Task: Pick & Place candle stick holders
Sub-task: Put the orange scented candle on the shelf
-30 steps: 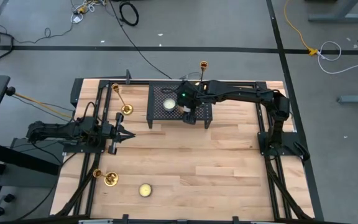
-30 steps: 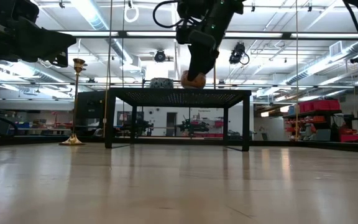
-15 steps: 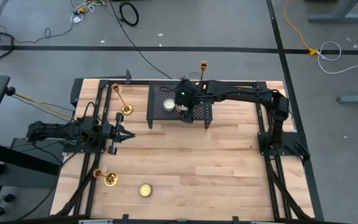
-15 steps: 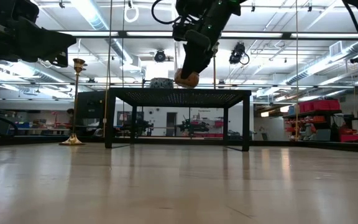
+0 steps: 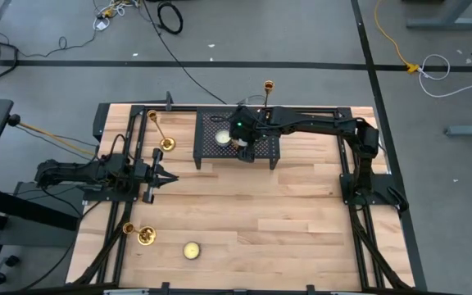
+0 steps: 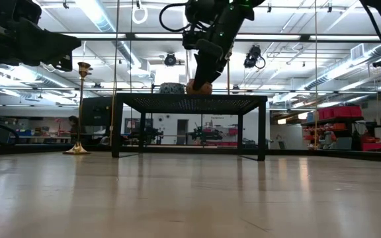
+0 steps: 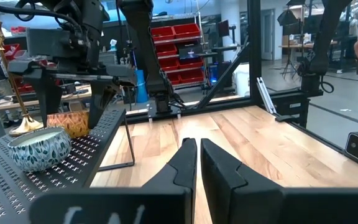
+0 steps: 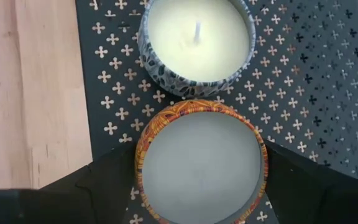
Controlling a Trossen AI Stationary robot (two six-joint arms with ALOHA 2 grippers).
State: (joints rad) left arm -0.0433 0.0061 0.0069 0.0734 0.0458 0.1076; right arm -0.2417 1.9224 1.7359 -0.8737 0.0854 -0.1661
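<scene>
Evidently the right claw is open around the orange candle tin on the black mesh rack, beside the patterned candle, presumably to grip it; the left claw waits closed.

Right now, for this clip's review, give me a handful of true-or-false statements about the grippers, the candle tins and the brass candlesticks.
1. The right gripper grips an orange-patterned candle tin over the black mesh metal rack. False: it is still open around the tin.
2. A blue-grey patterned tin holding a white candle sits on the rack. True.
3. The left gripper holds a gold candlestick. False: it is shut on nothing, at the table's left side.
4. All three shiny gold candlesticks stand on the rack. False: only one does; one stands left of it.
5. A yellow candle tin sits on the wooden table near its front edge. True.
</scene>
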